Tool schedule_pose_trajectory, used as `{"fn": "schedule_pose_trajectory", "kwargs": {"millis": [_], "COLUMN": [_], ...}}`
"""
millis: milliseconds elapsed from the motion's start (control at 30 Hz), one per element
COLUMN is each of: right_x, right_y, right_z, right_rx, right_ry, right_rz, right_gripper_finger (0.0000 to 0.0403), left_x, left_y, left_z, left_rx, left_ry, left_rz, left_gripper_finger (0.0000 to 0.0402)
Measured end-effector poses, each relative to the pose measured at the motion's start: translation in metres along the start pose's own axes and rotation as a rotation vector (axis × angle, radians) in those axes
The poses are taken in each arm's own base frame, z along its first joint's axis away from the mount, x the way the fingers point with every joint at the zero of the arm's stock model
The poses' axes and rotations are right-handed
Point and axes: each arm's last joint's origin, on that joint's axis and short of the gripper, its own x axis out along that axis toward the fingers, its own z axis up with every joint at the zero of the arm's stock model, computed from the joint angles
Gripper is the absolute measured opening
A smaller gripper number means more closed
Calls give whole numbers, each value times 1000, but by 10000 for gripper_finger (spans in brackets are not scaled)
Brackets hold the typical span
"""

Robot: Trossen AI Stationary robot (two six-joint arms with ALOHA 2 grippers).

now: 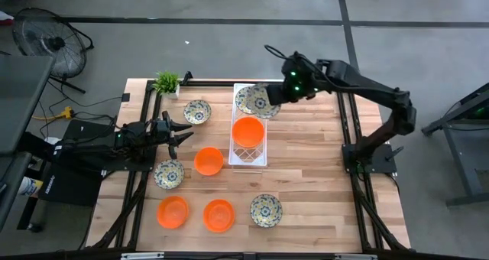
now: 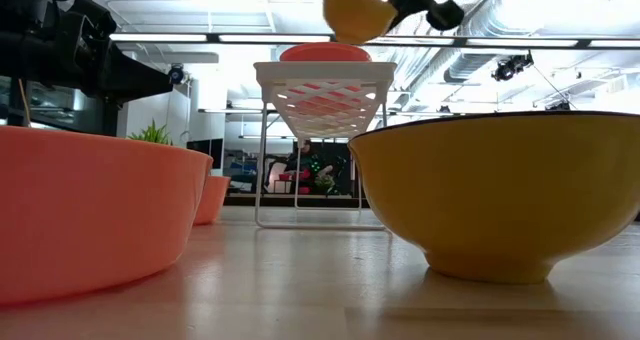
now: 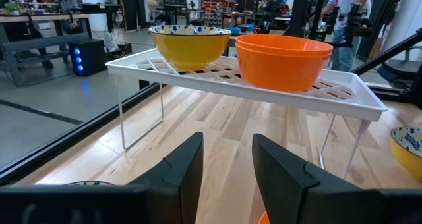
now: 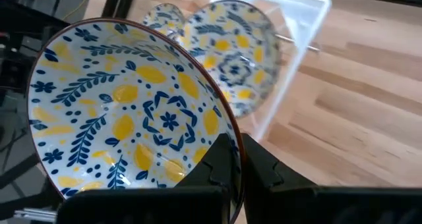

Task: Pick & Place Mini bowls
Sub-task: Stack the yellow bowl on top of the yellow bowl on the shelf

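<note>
The right end effector (image 1: 276, 97) pinches a floral bowl (image 1: 263, 103) by its rim above the white rack's (image 1: 238, 157) far end, ready to stack, while the left end effector (image 1: 182, 133) waits open near the counter's (image 1: 321, 183) left edge.

A white wire rack (image 1: 250, 162) stands mid-table with 3 bowls on it: 1 at its far end (image 1: 246, 99), 1 stack at its middle (image 1: 248, 131). The right gripper (image 1: 276, 96) holds another bowl (image 1: 263, 104) above the far end. Left of the rack sit 3 bowls (image 1: 197, 111) (image 1: 208, 160) (image 1: 169, 173); 3 more (image 1: 173, 211) (image 1: 218, 215) (image 1: 265, 209) line the near edge. A plant (image 1: 166, 82) stands at the far left corner.
</note>
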Motion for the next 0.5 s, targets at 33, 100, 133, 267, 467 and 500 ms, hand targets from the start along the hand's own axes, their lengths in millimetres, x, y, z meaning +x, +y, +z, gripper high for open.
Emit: {"fn": "schedule_pose_trajectory", "kwargs": {"millis": [33, 100, 133, 267, 467, 500], "right_x": [2, 9, 13, 29, 53, 57], "right_y": [2, 6, 8, 16, 15, 13], "right_z": [4, 11, 15, 33, 53, 55], "right_rx": [6, 27, 38, 82, 174, 190], "right_ry": [2, 8, 8, 25, 68, 84], "right_rz": [-2, -18, -25, -27, -50, -61], "right_gripper_finger": [1, 1, 1, 1, 1, 1], "left_x": [0, 0, 0, 0, 0, 0], "left_y": [0, 0, 0, 0, 0, 0], "left_z": [0, 0, 0, 0, 0, 0], "left_rx": [0, 0, 0, 0, 0, 0], "left_ry": [0, 0, 0, 0, 0, 0], "left_rz": [0, 0, 0, 0, 0, 0], "left_gripper_finger": [129, 129, 129, 129, 129, 129]}}
